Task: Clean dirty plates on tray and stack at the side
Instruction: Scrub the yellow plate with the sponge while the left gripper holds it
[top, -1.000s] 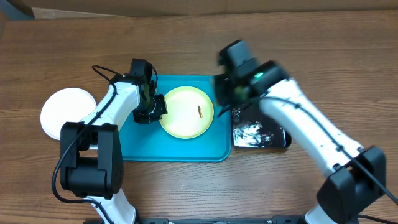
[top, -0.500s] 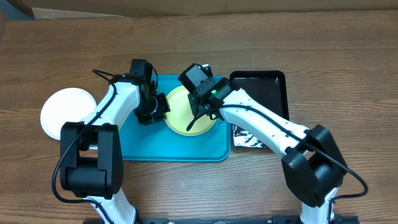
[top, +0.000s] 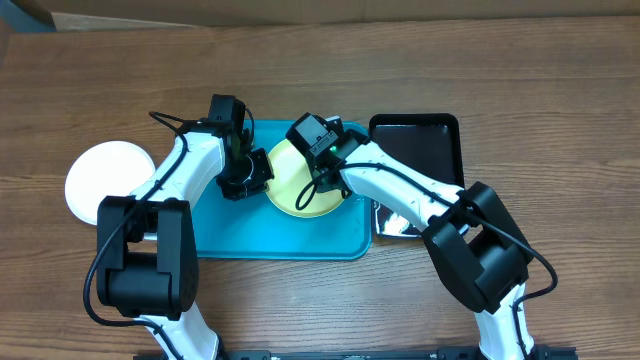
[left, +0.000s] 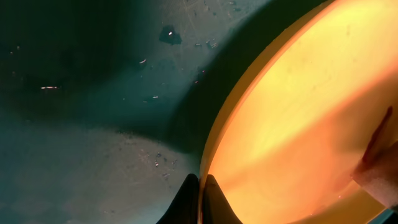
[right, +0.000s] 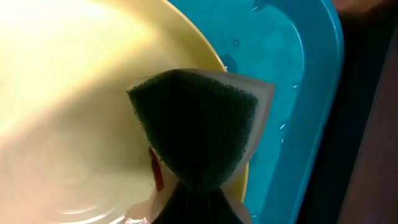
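White plate sits alone on the counter, left of the tray; I judge it done. Yellow-green plate is on the tray, mid-scrub, with a reddish mark beside the sponge. I see no third plate. Left hand is pinched closed on that plate's rim. Right hand is clamped on the sponge.

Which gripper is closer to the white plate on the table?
Left. The left gripper grips the yellow-green plate's left rim, right of the white plate; the right gripper holds a sponge farther right.
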